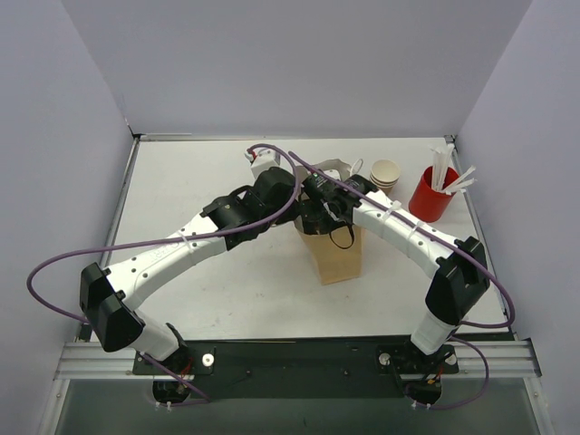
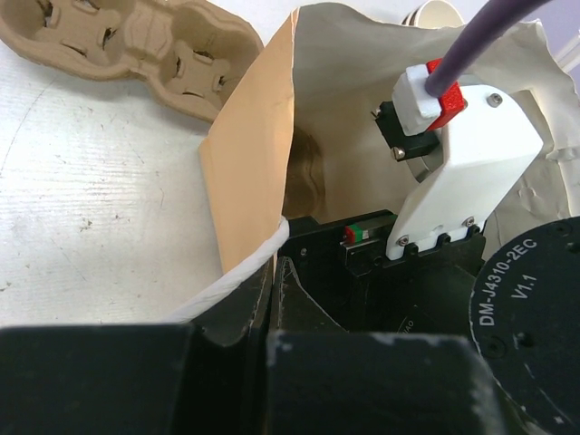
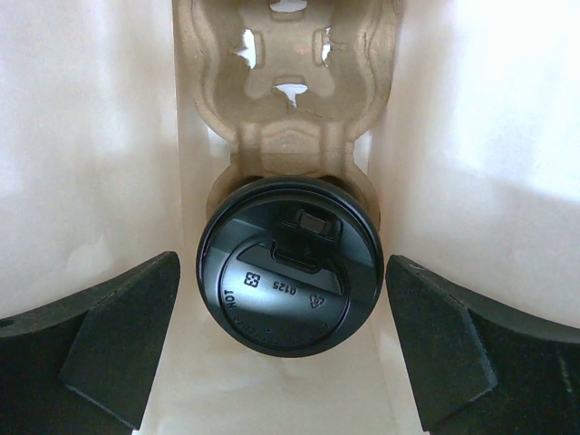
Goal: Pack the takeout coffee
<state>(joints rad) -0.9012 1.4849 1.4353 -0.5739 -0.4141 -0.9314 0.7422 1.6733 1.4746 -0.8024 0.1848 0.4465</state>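
The takeout coffee [image 3: 290,272] stands deep inside a tan paper bag [image 1: 340,258]. Only its black lid shows; the cup body is hidden under it. It sits in one slot of a brown pulp carrier [image 3: 285,91] at the bag's bottom. My right gripper [image 3: 281,267] reaches down into the bag, open, with a finger on each side of the lid and not touching it. My left gripper [image 2: 270,272] is shut on the bag's rim at its white handle [image 2: 227,281], holding the mouth open.
A second pulp carrier [image 2: 136,41] lies on the table behind the bag. A stack of tan paper cups [image 1: 385,172] and a red cup with white straws [image 1: 432,193] stand at the back right. Both arms crowd over the bag's mouth.
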